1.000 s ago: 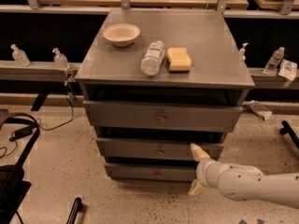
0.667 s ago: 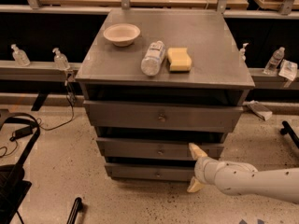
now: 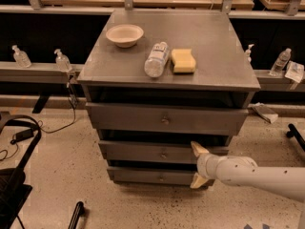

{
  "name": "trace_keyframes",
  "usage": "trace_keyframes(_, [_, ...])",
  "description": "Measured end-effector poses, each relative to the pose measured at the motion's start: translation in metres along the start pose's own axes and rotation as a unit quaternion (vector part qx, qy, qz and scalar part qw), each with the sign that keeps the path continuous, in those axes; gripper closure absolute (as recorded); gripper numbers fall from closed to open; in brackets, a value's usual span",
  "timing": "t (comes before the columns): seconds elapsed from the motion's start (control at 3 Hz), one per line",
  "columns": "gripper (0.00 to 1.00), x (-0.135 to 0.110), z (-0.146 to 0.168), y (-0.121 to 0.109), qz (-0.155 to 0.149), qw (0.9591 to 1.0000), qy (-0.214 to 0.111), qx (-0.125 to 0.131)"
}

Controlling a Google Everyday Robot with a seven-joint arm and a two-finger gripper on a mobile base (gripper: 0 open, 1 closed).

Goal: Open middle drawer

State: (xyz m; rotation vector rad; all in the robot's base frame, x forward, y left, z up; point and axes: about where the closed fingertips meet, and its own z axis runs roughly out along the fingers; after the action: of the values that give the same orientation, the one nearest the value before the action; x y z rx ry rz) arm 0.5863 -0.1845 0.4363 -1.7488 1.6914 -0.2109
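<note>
Speckled floor lies before a grey cabinet, where the pincer hangs released, fingers spread one above the other, at the right end of the middle drawer, right of its knob. On the surface above sit a white bowl, a toppled bottle and a yellow sponge.

cabinet top holds bowl, bottle, sponge; hand below.
</note>
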Motion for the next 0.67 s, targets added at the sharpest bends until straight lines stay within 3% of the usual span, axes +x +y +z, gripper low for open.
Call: trace_keyframes(0.67, [0.00, 0.026, 0.033, -0.029, 0.007, 1.0000, 0.002, -0.006])
